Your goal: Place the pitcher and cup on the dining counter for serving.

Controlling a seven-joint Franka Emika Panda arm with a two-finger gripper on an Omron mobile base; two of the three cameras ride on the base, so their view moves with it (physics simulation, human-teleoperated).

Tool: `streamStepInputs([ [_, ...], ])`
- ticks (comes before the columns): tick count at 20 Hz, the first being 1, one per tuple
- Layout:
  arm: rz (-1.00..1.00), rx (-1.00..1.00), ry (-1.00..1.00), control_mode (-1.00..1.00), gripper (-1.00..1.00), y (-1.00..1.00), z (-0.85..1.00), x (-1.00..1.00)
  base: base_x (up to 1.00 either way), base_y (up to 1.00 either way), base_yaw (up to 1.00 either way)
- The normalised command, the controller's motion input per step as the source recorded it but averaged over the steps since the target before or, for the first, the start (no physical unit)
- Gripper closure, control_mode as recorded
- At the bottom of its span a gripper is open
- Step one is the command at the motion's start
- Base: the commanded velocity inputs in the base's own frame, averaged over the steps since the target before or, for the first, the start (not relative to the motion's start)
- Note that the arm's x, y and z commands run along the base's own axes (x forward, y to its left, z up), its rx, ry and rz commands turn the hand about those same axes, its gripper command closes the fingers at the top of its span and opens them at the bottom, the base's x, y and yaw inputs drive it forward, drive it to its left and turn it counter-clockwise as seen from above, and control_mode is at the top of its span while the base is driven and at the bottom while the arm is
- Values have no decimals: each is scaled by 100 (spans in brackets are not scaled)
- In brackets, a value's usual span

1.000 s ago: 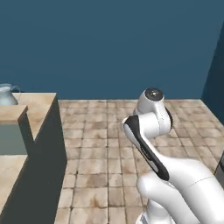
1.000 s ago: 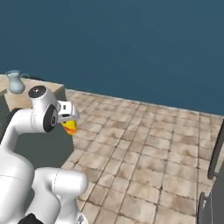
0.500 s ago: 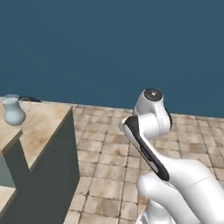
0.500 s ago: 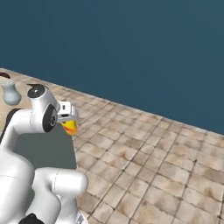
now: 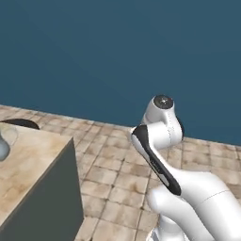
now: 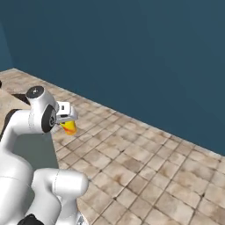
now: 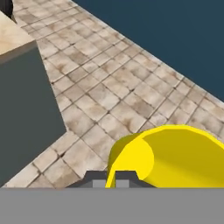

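The yellow cup (image 6: pixel 69 127) hangs in the air under my gripper (image 6: pixel 67 120), which is shut on it beside the arm's upper joint. In the hand view the cup (image 7: pixel 175 157) fills the lower right, just above the dark fingertips (image 7: pixel 117 177). The dining counter (image 5: pixel 33 160), beige on top with a grey-green side, stands at the lower left; its corner (image 7: pixel 15 39) lies left of the cup and further off. The pale pitcher (image 5: pixel 3 144) stands on that counter, cut off by the picture's left edge.
A black round stool (image 5: pixel 20 123) peeks out behind the counter's far edge. Brown tiled floor (image 5: pixel 113 164) stretches ahead to a dark blue wall (image 5: pixel 117 56). The counter's grey side (image 6: pixel 40 151) shows behind my arm.
The view has turned left in both base views, so the camera has moved. The pitcher now sits at the picture's left edge. The cup stays held in the gripper.
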Motion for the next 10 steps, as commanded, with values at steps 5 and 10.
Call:
streamStepInputs([
  [5, 0, 0, 0, 100, 100, 0, 0, 0, 100, -23, 37],
  [10, 0, 0, 0, 100, 100, 0, 0, 0, 100, -17, 55],
])
